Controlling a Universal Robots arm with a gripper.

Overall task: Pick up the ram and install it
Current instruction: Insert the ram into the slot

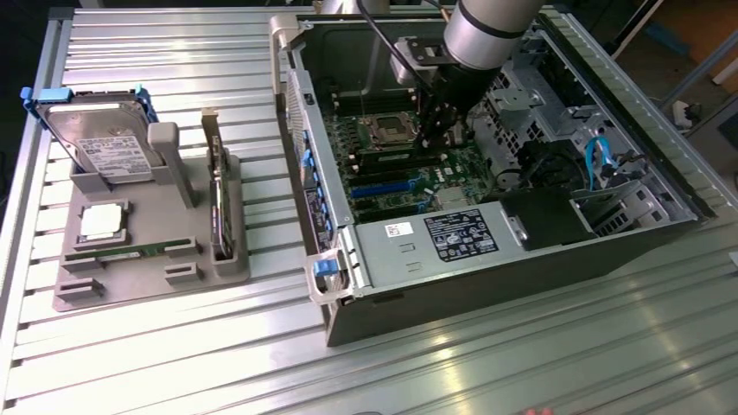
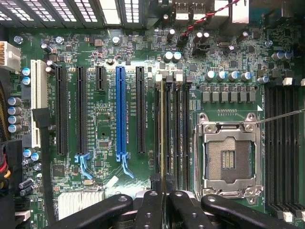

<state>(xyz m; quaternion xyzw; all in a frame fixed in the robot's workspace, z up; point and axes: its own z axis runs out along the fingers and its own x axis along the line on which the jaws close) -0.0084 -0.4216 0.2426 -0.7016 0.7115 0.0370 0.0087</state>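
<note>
Parts tray (image 1: 138,281) sits by the surface's (image 1: 519,363) edge on the exterior view's left, with the open computer case (image 1: 485,290) beside it. Inside, the gripper (image 2: 164,185) has its fingers pinched shut on the ram (image 2: 164,129), held edge-on over a slot just beside the empty processor socket (image 2: 228,157). My worry: if it's slightly tilted or off-line, pressing down could flex the stick or jam it.

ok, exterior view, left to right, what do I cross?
hard drive → expansion card → blue latch on the case → CPU socket → gripper → blue cable
</note>
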